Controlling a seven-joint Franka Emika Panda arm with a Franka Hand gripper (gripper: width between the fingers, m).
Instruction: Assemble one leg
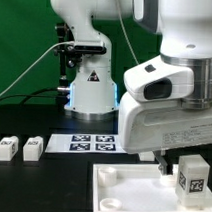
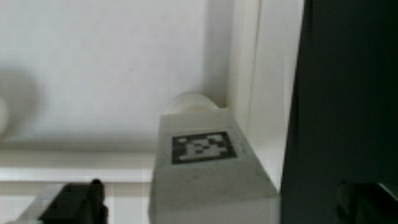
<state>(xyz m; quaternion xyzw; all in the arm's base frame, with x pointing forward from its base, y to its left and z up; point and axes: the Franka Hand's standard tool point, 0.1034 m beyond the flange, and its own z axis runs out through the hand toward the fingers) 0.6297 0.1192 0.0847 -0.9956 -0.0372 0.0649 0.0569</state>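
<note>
Presently I see the fingers (image 2: 71, 203) spread apart, one either side of the leg (image 2: 214, 165), a gap showing on each side; the leg stands upright, long axis vertical, on the white tray-like piece (image 1: 115, 190), directly beneath them.

The black table (image 1: 35, 191) fills the lower half of the exterior view. At its far left a white leg (image 1: 6, 148) and a second leg (image 1: 32, 147) stand side by side. The marker board (image 1: 92, 143) lies at centre, and a large white tray-like piece (image 1: 125, 190) lies at the lower right.
</note>
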